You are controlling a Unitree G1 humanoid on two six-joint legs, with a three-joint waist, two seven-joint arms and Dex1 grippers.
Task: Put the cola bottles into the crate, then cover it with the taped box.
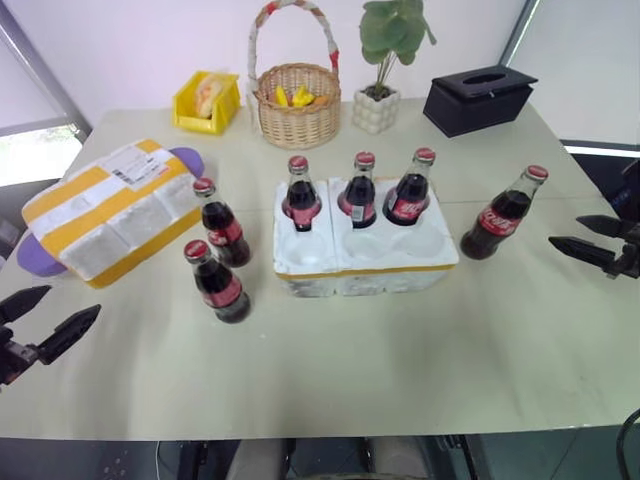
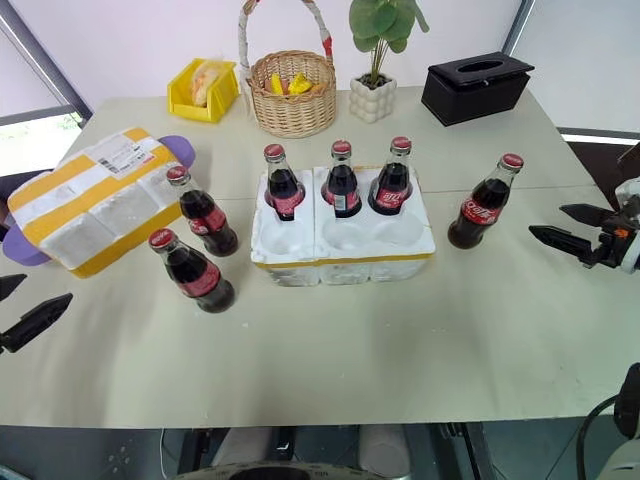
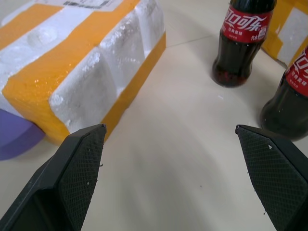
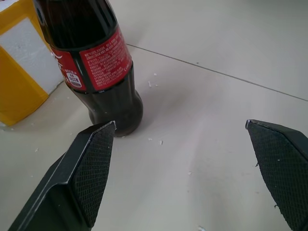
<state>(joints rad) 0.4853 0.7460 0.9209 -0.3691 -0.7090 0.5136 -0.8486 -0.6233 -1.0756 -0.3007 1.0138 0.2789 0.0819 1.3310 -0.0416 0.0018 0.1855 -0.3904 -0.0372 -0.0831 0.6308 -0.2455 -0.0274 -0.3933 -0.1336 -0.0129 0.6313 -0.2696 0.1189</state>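
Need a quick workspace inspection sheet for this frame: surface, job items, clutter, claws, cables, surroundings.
Surface: pale beige table, a seam across it, white crumbs.
Job's things: low white styrofoam crate holds three red-capped glass cola bottles in its back wells, front wells empty; two bottles to its left, one to its right; yellow-taped white foam box far left.
Clutter: yellow bin, wicker basket, potted plant, black tissue box.
Claws: left claw open, right claw open, both empty.
Cables: black cable off the table.
Surroundings: white wall.
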